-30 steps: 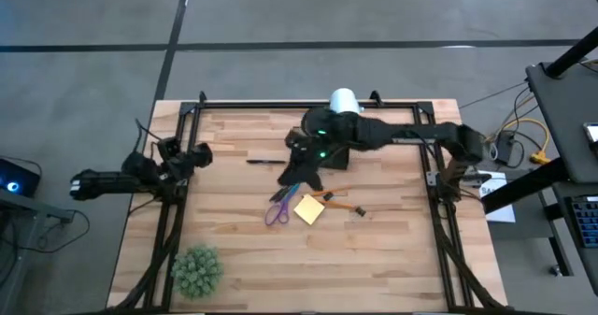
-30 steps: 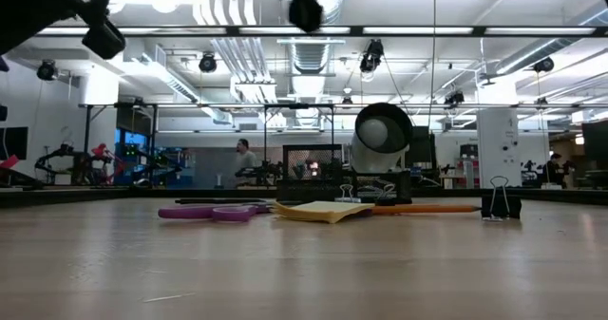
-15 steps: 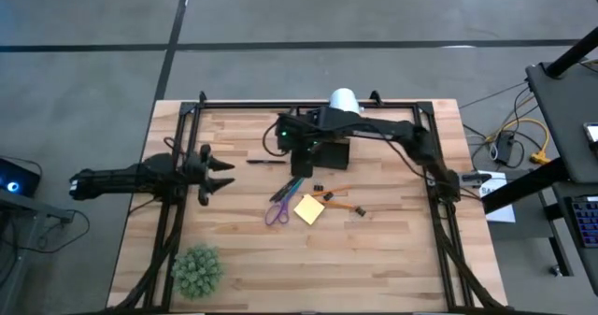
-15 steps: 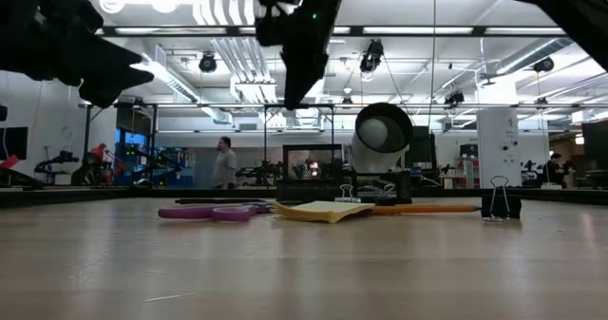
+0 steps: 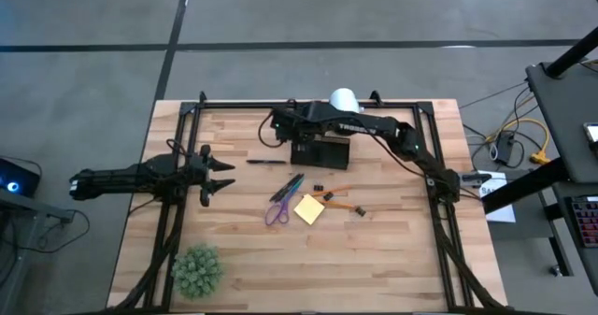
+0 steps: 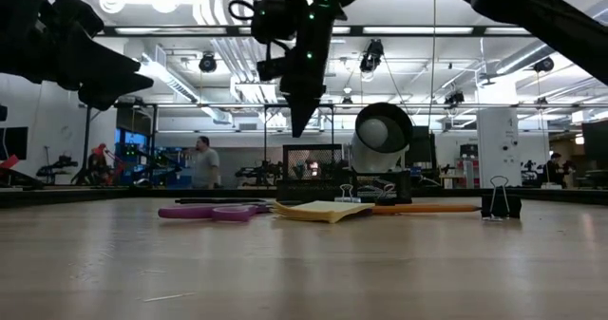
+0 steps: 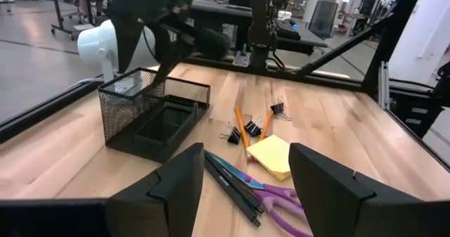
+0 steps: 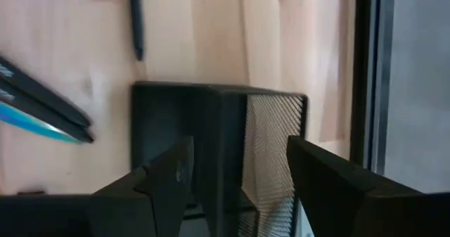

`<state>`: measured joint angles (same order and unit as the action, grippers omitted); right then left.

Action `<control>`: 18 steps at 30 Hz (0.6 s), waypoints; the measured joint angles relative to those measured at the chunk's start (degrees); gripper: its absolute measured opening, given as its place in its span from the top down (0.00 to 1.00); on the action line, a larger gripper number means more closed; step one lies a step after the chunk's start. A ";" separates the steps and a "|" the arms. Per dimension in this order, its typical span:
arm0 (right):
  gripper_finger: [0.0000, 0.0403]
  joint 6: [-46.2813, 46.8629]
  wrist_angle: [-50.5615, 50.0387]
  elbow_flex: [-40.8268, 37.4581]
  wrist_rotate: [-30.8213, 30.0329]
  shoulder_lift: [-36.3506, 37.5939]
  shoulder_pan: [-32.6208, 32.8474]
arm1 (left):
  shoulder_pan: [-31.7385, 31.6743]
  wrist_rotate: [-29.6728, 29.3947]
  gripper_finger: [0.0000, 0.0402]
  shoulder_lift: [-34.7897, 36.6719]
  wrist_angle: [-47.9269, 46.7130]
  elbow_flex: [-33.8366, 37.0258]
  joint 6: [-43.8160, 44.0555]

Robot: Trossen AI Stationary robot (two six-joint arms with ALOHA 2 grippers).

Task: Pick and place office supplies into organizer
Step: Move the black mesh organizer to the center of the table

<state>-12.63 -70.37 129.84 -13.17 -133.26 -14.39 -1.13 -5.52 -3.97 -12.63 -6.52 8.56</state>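
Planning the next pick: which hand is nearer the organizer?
The right hand: it hangs open directly over the organizer, at its left end. The left hand, also open, waits far off near the table's left edge.

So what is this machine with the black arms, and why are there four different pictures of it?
It is a robot with two dark arms at a wooden table. Each arm ends in a two-finger claw called a gripper.

Each picture comes from a different camera. One looks straight down from above. One sits low at table height. The other two ride on the arms' wrists, so you see each arm's own fingers up close.

The left gripper waits open at the table's left side, holding nothing. The right gripper hangs open over the black organizer, also empty.

On the table lie purple scissors, a yellow sticky-note pad, an orange pencil, a black pen and small dark clips. A fuzzy green ball sits in one corner, and a white lamp stands behind the organizer.
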 joint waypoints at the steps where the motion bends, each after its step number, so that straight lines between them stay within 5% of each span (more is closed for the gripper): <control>1: 0.46 -0.01 0.12 -0.08 0.03 -0.20 -0.30 | 0.01 -0.09 0.51 0.00 0.00 0.00 0.00; 18: 0.51 3.60 0.06 -0.61 2.54 -5.04 -0.98 | 0.02 -0.85 0.51 0.06 0.02 0.02 0.08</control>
<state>-9.03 -70.31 129.23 -10.63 -138.30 -15.36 -1.10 -6.37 -3.90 -12.60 -6.50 8.64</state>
